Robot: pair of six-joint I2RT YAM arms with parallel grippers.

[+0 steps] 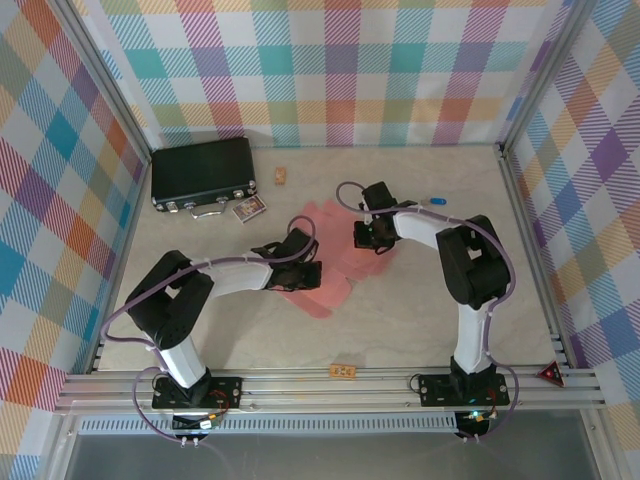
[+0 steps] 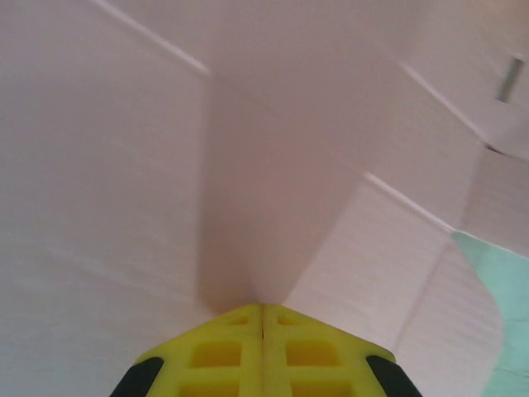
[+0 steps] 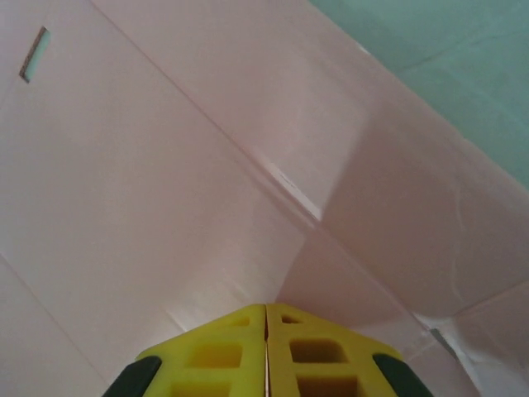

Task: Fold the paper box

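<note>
We see the paper box [image 1: 345, 272], a salmon-pink flapped cut-out, spread about the middle of the worktop [image 1: 420, 320], well apart from the black case [image 1: 203, 172] in the far left corner. The left gripper [image 1: 312, 275] is at the part of the sheet nearer the worktop's left edge. In the left wrist view its yellow fingers [image 2: 223, 347] are pressed together with their tips at the flat face of the card. The right gripper [image 1: 368, 240] is at the part nearer the far edge, nearly shut with its tips at the flat card.
</note>
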